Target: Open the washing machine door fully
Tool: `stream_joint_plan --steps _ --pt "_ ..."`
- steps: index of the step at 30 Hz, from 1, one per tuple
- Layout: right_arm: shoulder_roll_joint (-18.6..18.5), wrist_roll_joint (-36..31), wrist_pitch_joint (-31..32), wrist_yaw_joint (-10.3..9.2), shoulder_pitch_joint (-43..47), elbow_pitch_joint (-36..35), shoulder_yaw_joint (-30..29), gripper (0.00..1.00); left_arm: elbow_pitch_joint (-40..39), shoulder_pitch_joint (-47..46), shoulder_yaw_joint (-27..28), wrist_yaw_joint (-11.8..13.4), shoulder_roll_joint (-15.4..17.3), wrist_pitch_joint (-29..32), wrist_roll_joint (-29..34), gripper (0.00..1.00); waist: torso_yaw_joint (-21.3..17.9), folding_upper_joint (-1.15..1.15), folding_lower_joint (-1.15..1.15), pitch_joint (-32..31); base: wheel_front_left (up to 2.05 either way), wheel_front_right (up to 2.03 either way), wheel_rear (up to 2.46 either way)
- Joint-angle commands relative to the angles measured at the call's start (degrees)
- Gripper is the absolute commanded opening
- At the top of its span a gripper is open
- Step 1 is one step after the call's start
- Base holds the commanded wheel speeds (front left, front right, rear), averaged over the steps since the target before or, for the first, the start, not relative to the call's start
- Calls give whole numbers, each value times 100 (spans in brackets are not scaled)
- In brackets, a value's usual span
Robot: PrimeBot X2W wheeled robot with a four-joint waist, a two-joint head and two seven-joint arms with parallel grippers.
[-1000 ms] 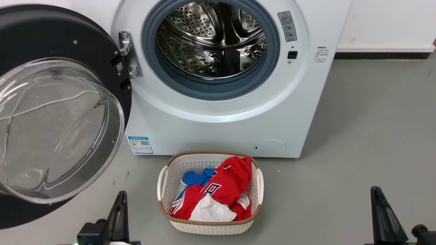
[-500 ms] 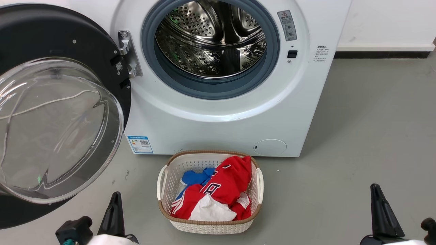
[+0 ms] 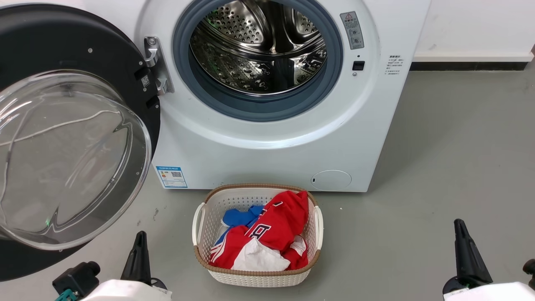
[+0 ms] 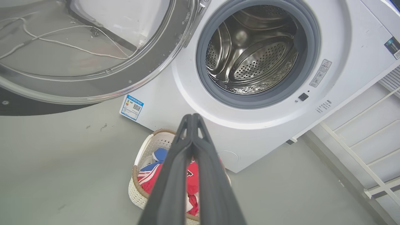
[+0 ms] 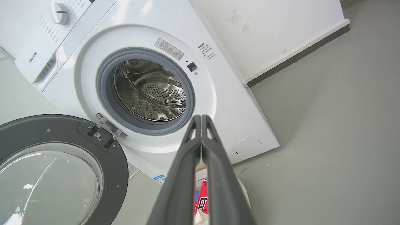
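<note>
Black washing machine door (image 3: 71,146), clear bulging glass centre, standing wide open

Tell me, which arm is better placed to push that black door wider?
Left, probably: the left claw sits right by the washing machine door; the right claw is beyond the basket.

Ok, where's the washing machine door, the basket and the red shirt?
washing machine door (image 3: 71,159): head view, on its clear glass bowl.
basket (image 3: 259,279): head view, on its front wall.
red shirt (image 3: 284,221): head view, on its middle.
</note>
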Motion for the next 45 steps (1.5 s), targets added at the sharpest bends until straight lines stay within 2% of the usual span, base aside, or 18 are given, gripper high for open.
stream_joint_plan --steps 1,36,45 --pt "-57 225 32 1 -164 -24 5 0 -50 -180 23 -33 12 33 -204 0 0 0 0 1 0 0 0" --pt "-99 2931 670 1 -770 570 -22 0 198 -574 167 -210 13 705 -2997 0 -17 0 0 44 0 0 0" --pt "-96 3440 801 1 -891 685 -41 0 246 -650 193 -245 13 838 -3539 0 -21 0 0 54 0 0 0"
